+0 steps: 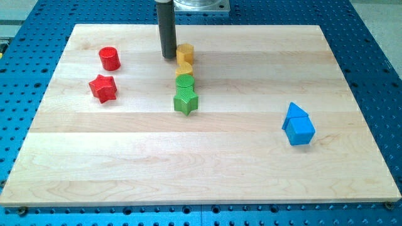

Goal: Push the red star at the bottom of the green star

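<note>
The red star (pixel 103 88) lies at the view's left on the wooden board (pixel 201 169). The green star (pixel 185 101) lies near the middle, well to the right of the red star. My tip (pixel 168 57) rests on the board near the view's top, just left of a yellow hexagon (pixel 184 53), above and a little left of the green star and far right of the red star.
A red cylinder (pixel 109 58) stands just above the red star. A yellow block (pixel 184 68) and a green cylinder (pixel 184 82) line up between the yellow hexagon and the green star. Two blue blocks (pixel 298 124) sit touching at the right.
</note>
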Motion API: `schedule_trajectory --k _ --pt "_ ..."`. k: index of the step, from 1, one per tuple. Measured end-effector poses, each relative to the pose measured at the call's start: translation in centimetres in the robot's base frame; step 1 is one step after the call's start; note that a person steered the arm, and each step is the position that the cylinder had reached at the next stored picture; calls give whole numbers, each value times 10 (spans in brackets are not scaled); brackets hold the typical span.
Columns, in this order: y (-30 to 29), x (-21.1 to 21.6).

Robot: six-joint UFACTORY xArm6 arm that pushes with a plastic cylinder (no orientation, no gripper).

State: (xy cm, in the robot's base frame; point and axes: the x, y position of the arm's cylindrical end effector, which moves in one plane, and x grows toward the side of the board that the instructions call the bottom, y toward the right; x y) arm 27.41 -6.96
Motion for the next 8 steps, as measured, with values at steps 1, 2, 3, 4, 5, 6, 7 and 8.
schedule_trajectory --k 1,2,3,4,5,6,7,8 --pt "35 -2" --pt "54 19" --pt "35 0" --pt "-59 21" --pt "-117 -26" --pt "-157 8" --pt "-117 77" --pt "-109 131"
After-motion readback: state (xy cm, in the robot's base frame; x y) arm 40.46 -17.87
